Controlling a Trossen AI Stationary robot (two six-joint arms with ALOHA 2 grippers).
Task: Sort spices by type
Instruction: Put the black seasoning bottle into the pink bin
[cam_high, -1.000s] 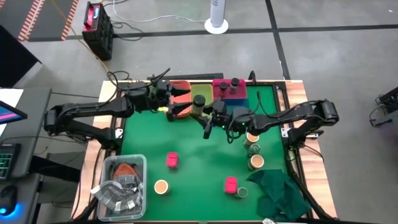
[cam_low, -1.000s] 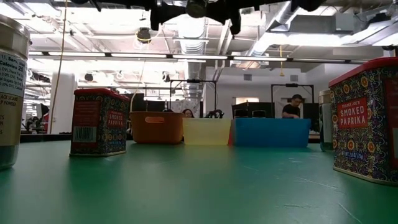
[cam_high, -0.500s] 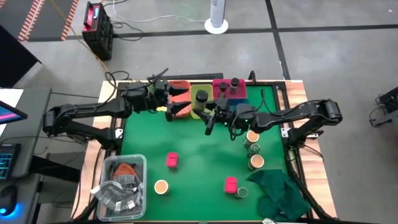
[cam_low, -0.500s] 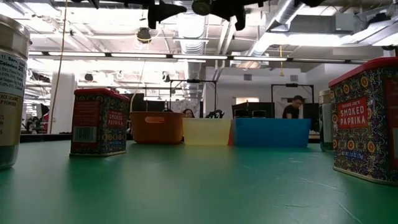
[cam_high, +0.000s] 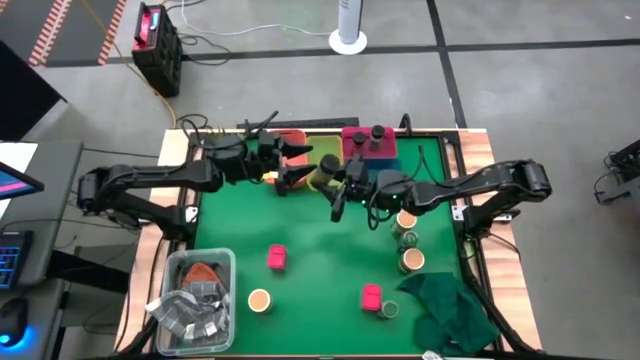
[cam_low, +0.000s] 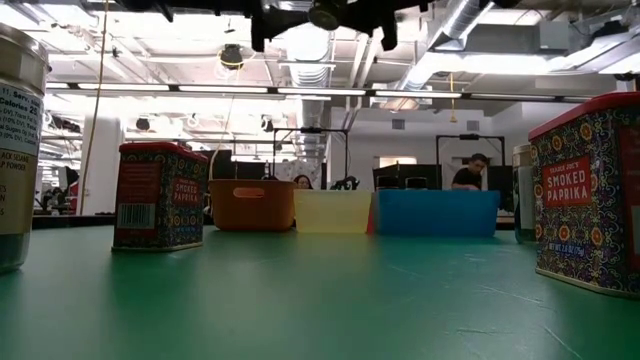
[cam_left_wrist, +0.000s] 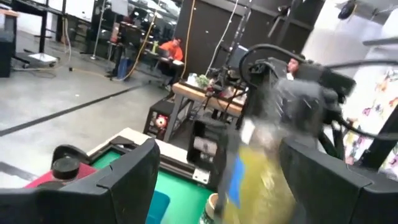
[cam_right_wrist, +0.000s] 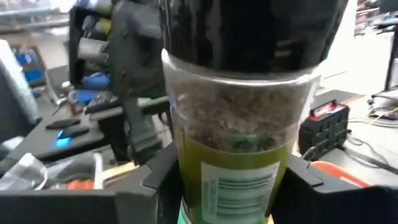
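Observation:
A dark-capped spice jar (cam_right_wrist: 233, 124) with dried herbs and a yellow-green label is held high above the green table, near the far bins. My right gripper (cam_high: 333, 180) is shut on it. My left gripper (cam_high: 300, 166) is open and faces it from the table's left. Its two fingers (cam_left_wrist: 127, 180) stop short of the blurred jar (cam_left_wrist: 258, 174). On the table stand pink cube boxes (cam_high: 277, 257), tan-topped jars (cam_high: 259, 300) and a green-capped jar (cam_high: 405, 238). My right gripper pinches the jar's glass body at the label (cam_right_wrist: 189, 183), below the dark cap, between its two fingers (cam_right_wrist: 158, 180). The fingers come level from the table's right and lie across the jar. The jar stands roughly upright, cap up, lifted clear of the table.
Orange (cam_high: 290, 140), yellow-green (cam_high: 322, 150), pink (cam_high: 352, 148) and blue (cam_high: 380, 162) bins line the far edge, and two dark-capped jars (cam_high: 378, 133) stand in them. A dark green cloth (cam_high: 450, 310) lies near right. A clear tub (cam_high: 195, 300) sits near left.
My left gripper has barely moved, and its open fingers are still short of the jar. My right gripper has kept the jar in about the same place, still shut on it.

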